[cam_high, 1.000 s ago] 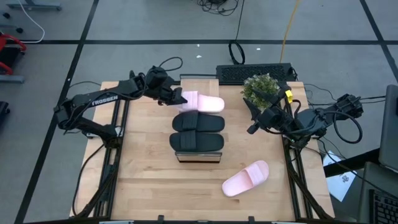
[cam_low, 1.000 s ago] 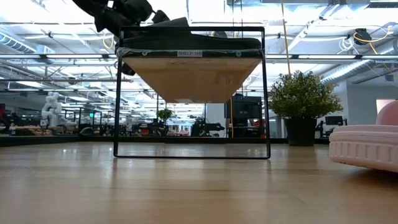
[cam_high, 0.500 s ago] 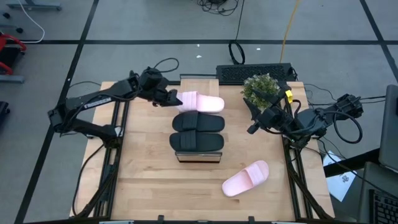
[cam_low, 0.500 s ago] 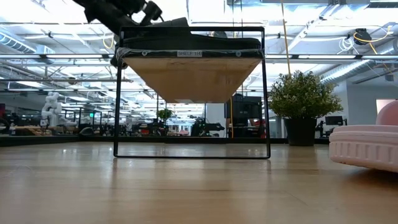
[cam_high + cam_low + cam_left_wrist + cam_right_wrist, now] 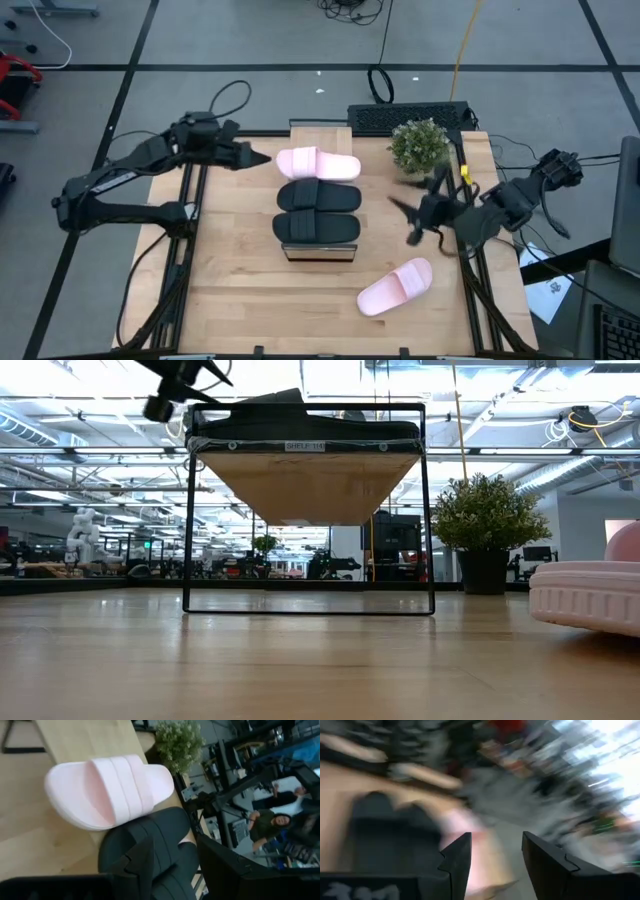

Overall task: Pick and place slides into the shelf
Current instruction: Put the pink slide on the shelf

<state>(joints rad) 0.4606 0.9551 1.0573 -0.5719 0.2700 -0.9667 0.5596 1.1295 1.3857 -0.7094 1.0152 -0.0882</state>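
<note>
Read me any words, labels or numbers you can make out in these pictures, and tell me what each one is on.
"SHELF 1/4", roughly: a small white label on the front edge of the light wood plank shelf with a dark metal frame, low view; the digits are too small to be sure.
No other text is readable; the right wrist view is blurred.

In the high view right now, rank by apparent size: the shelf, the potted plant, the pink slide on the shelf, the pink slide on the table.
1. shelf, clearly largest.
2. pink slide on the shelf and pink slide on the table: look alike, unranked.
3. potted plant, slightly smaller.
</note>
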